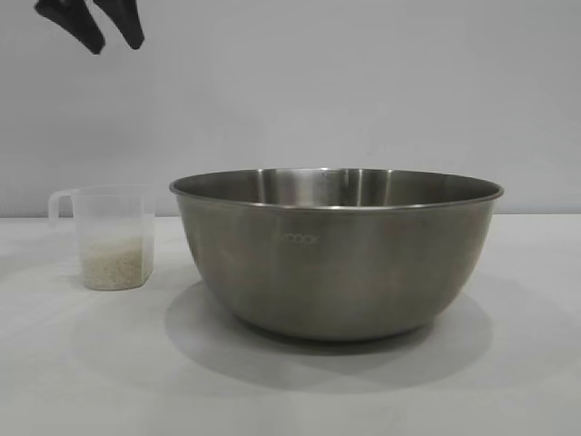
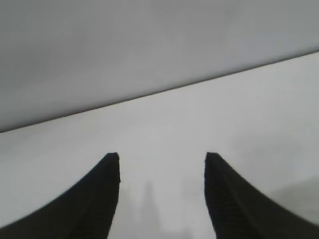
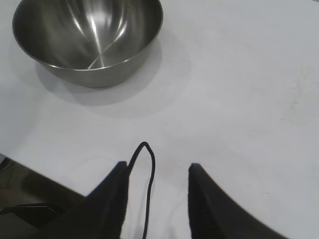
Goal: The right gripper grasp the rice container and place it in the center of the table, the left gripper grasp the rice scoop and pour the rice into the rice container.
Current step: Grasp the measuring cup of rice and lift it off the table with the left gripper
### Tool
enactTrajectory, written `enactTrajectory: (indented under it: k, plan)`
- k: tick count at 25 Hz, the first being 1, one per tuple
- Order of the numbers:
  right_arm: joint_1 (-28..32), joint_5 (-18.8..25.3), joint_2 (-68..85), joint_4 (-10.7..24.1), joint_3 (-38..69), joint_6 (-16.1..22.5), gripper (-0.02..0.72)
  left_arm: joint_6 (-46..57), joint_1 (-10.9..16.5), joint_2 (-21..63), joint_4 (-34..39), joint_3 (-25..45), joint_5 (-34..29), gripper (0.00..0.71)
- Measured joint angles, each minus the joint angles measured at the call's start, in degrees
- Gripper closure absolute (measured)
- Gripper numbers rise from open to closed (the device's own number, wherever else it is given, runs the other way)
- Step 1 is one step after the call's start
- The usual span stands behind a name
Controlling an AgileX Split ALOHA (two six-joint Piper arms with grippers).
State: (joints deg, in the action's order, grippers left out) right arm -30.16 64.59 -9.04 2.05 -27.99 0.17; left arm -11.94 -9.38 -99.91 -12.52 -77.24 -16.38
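Centrally, the bowl point(image 1: 336, 254) is seen resting upright on the tabletop point(image 1: 290, 391). Just beside it, on the left arm's side, the scoop point(image 1: 111, 238) is stood upright, untouched, with rice point(image 1: 115, 265) in its bottom. High above the scoop, the left tool point(image 1: 115, 39) is held apart and empty. The right tool point(image 3: 158, 172) is kept partly spread, gripping nothing, well away from the bowl point(image 3: 88, 37).

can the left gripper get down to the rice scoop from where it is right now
Probably yes. The left gripper hangs open, high above the rice scoop, which stands upright beside the rice container, with nothing between them.
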Motion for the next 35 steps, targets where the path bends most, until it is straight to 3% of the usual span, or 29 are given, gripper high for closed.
enactTrajectory:
  k: [2,7,11,16,23,26,31,35]
  plan:
    - [0.0,0.0,0.0,0.0,0.0,0.0,0.476,0.0,0.0,4.0,0.0,7.6,7.6,0.33]
    - [0.0,0.0,0.0,0.0,0.0,0.0,0.476,0.0,0.0,12.3,0.0,26.1,27.6,0.346]
    - [0.0,0.0,0.0,0.0,0.0,0.0,0.476,0.0,0.0,15.7,0.0,36.3,38.5,0.346]
    - [0.0,0.0,0.0,0.0,0.0,0.0,0.476,1.3,-0.7,15.9,1.0,43.1,45.5,0.346]
    - [0.0,0.0,0.0,0.0,0.0,0.3,0.476,3.1,-2.4,16.0,10.1,47.6,54.4,0.346]
    - [0.0,0.0,0.0,0.0,0.0,0.4,0.476,4.9,-2.4,16.0,10.0,47.8,55.8,0.346]
    - [0.0,0.0,0.0,0.0,0.0,0.4,0.476,8.0,-2.4,16.0,10.1,49.1,52.7,0.346]
    - [0.0,0.0,0.0,0.0,0.0,0.4,0.476,8.8,-2.4,13.8,10.4,54.1,58.9,0.346]
